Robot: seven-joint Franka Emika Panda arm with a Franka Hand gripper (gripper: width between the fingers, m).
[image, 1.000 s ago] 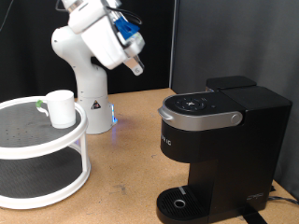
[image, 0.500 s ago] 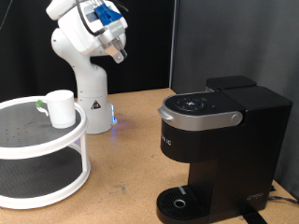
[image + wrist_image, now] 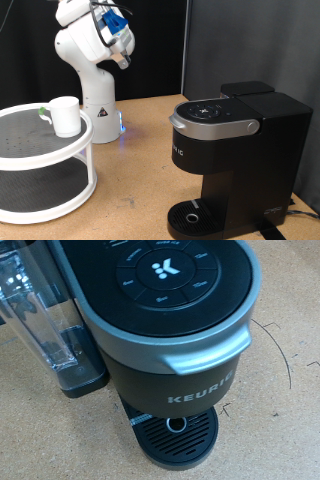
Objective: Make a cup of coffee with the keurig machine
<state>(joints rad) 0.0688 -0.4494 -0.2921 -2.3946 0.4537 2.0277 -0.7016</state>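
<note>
The gripper [image 3: 122, 58] hangs high in the air near the exterior view's top, in front of the white arm base [image 3: 88, 90]; its fingers are too small and blurred to tell how far apart they stand, and nothing shows between them. The keurig machine [image 3: 232, 160] stands well below it at the table's [image 3: 135, 180] right edge, lid closed, drip tray [image 3: 177, 436] bare. The cup [image 3: 65, 115] sits on the white two-tier stand [image 3: 45, 160] at the left edge.
</note>
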